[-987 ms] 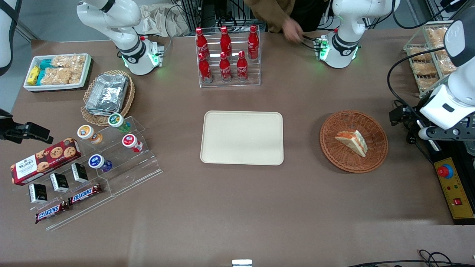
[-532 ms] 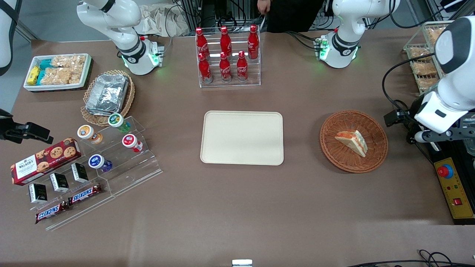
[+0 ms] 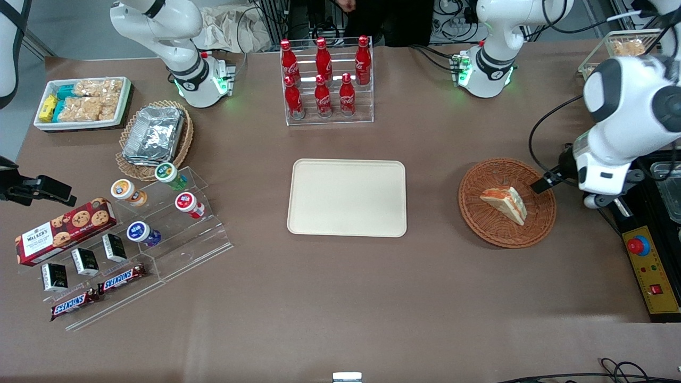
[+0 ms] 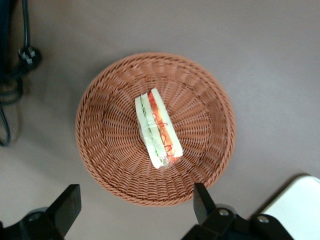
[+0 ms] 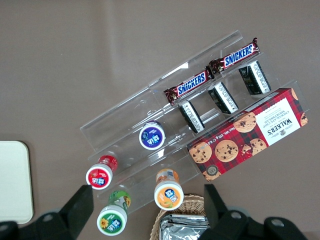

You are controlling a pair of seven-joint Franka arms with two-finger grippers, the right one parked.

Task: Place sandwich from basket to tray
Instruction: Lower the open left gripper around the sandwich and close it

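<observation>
The sandwich (image 3: 504, 204), a white-bread wedge with orange-red filling, lies in the round reddish-brown wicker basket (image 3: 479, 213). The cream-beige tray (image 3: 347, 197) lies flat at the table's middle, toward the parked arm's end from the basket. My left gripper (image 3: 538, 186) hangs above the basket's rim on the side toward the working arm's end. In the left wrist view the gripper (image 4: 135, 207) is open wide and holds nothing; its two black fingers stand over the basket's edge (image 4: 105, 150), with the sandwich (image 4: 158, 131) lying on its side below. A corner of the tray (image 4: 300, 205) shows there too.
A rack of red cola bottles (image 3: 325, 80) stands farther from the camera than the tray. A foil-container basket (image 3: 154, 135), white snack bin (image 3: 82, 102) and acrylic snack stand (image 3: 149, 234) lie toward the parked arm's end. A yellow control box (image 3: 649, 266) sits beside the basket.
My left arm has swung in from the table's edge toward the basket, bringing the gripper over its rim. A person's hand near the arm's base has withdrawn.
</observation>
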